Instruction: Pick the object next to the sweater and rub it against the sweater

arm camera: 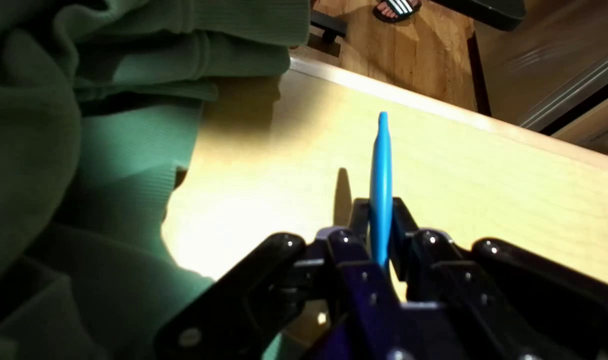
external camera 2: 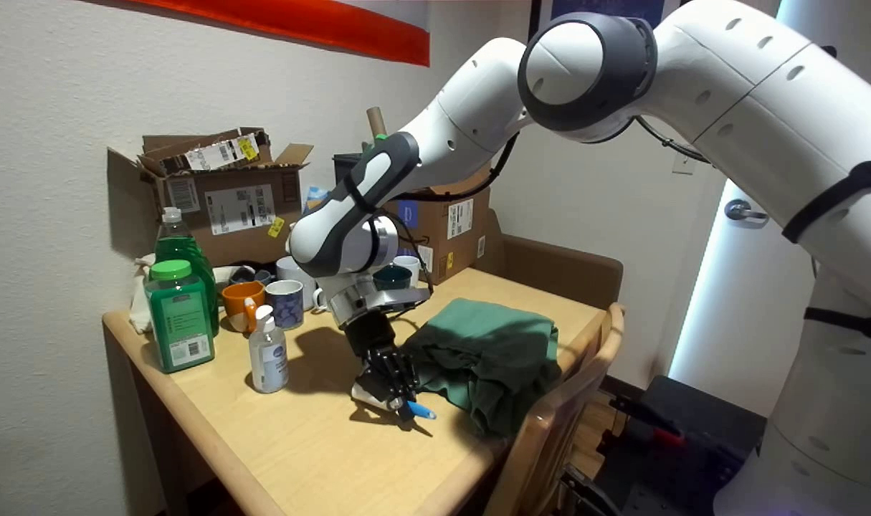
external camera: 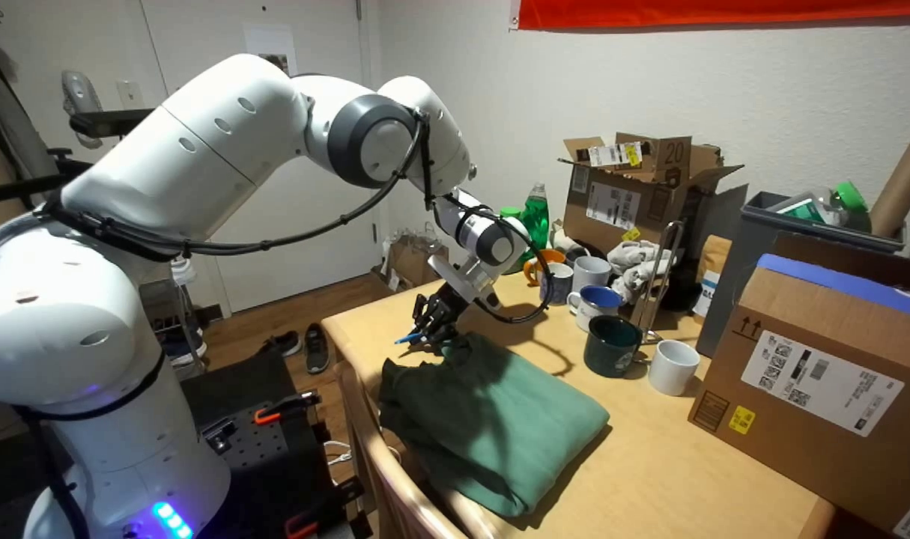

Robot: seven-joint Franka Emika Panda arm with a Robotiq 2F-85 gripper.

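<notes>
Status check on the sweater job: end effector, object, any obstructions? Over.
End effector clamped on blue-handled object. Handle apart from sweater. White-capped bottle on the side away from sweater, likely out of the way.

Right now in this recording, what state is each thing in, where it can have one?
Tool: closed on the blue-handled object.
Blue-handled object: held, blue end sticking out.
Sweater: folded, rumpled.
Orange mug: upright.
Dark green mug: upright.
Cardboard box behind orange mug: top flaps open.
Green-capped bottle: upright, capped.
White-topped bottle: upright, top on.
Base lights: lit blue.
</notes>
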